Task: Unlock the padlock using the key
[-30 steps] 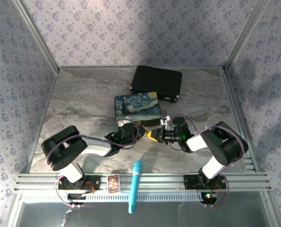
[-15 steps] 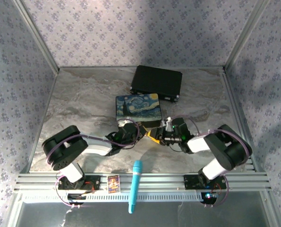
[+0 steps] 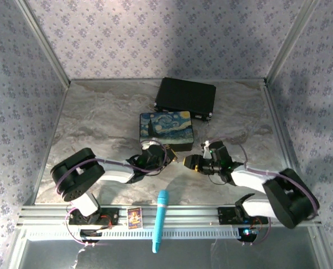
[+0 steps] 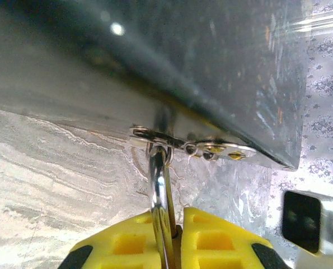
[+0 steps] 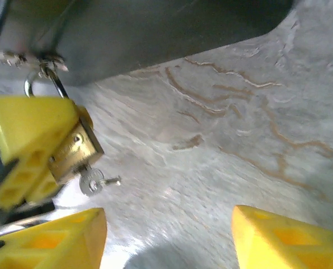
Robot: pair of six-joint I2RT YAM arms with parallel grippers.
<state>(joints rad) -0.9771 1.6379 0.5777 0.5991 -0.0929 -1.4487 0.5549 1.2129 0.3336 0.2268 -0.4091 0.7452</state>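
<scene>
The brass padlock (image 5: 76, 147) hangs by its silver shackle (image 4: 160, 188) from the hasp (image 4: 190, 147) of the painted box (image 3: 166, 129). My left gripper (image 4: 177, 238) is shut on the padlock, its yellow fingers (image 5: 23, 143) clamping the shackle. The small silver key (image 5: 92, 182) sticks out of the padlock's underside, and nothing holds it. My right gripper (image 5: 169, 241) stands open just right of the padlock, with bare table between its fingers. In the top view the left gripper (image 3: 172, 153) and right gripper (image 3: 190, 163) are a short gap apart in front of the box.
A black case (image 3: 186, 98) lies behind the painted box. A blue marker pen (image 3: 160, 220) and a small card (image 3: 134, 217) rest on the rail at the near edge. Marbled table (image 3: 99, 123) lies open to the left and right.
My right gripper has opened and drawn back to the right, away from the padlock, leaving the key in it. The left gripper keeps its grip; the box shifted slightly right.
</scene>
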